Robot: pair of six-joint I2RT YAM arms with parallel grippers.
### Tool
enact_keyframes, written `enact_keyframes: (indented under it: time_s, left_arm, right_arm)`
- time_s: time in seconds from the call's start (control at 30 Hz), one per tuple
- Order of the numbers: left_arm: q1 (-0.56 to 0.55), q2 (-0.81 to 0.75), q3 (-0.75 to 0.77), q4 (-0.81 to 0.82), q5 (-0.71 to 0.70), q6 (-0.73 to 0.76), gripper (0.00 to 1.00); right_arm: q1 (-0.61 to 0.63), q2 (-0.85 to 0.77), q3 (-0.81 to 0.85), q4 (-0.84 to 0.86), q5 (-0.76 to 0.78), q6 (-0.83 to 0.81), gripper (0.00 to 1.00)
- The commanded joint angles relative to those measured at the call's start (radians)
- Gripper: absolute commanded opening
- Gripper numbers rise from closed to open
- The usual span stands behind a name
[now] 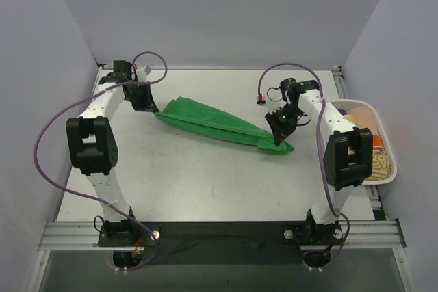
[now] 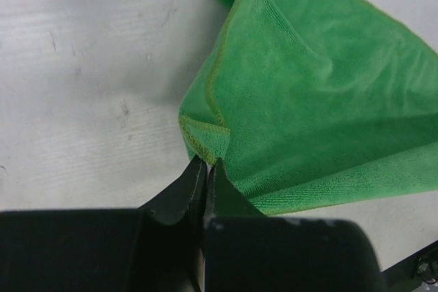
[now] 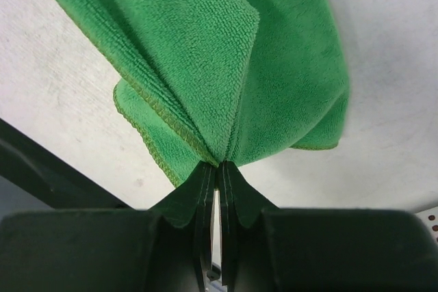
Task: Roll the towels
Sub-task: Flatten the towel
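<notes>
Top external: green towel [image 1: 215, 124] stretched narrow, left hand [image 1: 153, 109] and right hand [image 1: 277, 139] gripping its ends.

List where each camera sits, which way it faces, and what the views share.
Top external: above and behind the arms, looking down at the table; both arms show.
Left wrist: on the left arm, facing along its shut left gripper, pinching a green towel corner.
Right wrist: likewise, right gripper pinching the towel's other end.
Shared: all show the towel.

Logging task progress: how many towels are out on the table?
1: the green towel, mid-table, pinched by left gripper and right gripper. More may lie in the basket at right.
</notes>
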Motion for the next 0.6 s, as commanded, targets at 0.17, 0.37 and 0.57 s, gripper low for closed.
enact_keyframes:
  time_s: [0.17,0.37,0.57]
  left_arm:
    - [0.031,-0.151,-0.263,0.067,-0.021,0.030,0.00]
    - [0.057,-0.136,-0.303,0.070,-0.018,0.020,0.00]
    - [0.065,-0.125,-0.313,0.073,-0.011,0.012,0.00]
  right_arm:
    - [0.080,0.110,0.005,-0.134,-0.011,-0.007,0.17]
    - [0.080,0.121,-0.046,-0.128,-0.034,0.041,0.27]
    - [0.080,0.069,-0.118,-0.102,-0.128,0.128,0.38]
